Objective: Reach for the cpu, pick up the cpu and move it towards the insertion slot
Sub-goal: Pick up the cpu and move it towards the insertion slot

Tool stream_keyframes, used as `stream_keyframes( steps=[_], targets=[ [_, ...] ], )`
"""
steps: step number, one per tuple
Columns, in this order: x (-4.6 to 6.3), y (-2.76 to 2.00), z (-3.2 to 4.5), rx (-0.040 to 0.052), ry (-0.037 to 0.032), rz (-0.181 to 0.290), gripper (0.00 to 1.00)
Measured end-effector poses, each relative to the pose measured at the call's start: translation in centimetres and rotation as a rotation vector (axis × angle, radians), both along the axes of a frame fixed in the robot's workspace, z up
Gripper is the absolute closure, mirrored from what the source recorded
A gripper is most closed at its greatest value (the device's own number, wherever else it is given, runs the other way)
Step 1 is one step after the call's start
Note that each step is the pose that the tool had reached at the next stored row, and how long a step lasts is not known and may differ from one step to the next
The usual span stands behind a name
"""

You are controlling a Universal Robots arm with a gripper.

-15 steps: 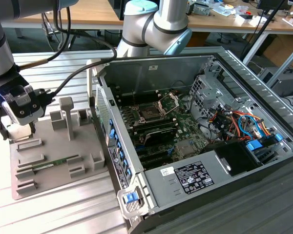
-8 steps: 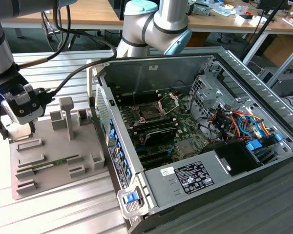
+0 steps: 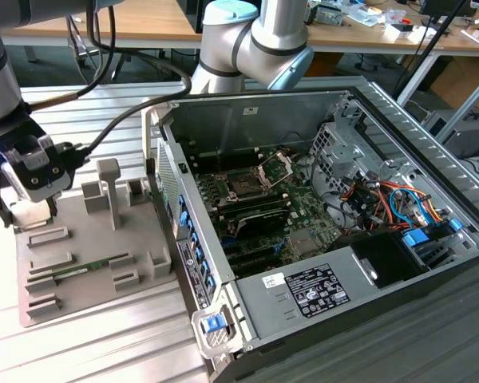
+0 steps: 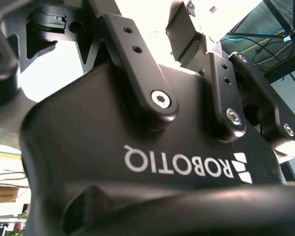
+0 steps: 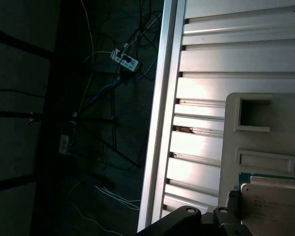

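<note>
First wrist view, flat silvery cpu (image 5: pixel 275 206), ribbed table (image 5: pixel 236 59)

Exterior view evenly lit, hand (image 4: pixel 162 29) backlit, floor (image 5: pixel 64 147) perhaps underexposed

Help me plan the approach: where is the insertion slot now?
In the exterior view, the insertion slot sits near picture centre on the motherboard inside the open computer case, between its back wall and the long black memory slots.

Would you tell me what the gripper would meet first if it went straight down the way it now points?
Most likely the cpu, lying in the grey holder tray right under the gripper; how much gap lies between them is unclear.
</note>
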State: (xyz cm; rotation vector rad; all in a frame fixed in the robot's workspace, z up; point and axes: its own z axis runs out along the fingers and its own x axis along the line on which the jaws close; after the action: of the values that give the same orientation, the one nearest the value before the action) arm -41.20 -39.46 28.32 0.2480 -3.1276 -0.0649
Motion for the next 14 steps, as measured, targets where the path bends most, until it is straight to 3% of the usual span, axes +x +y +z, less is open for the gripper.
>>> stream_keyframes(
  steps=[14],
  targets=[
    [0.01, 0.00, 0.47, 0.0000, 0.0002, 0.000, 0.45]
  ],
)
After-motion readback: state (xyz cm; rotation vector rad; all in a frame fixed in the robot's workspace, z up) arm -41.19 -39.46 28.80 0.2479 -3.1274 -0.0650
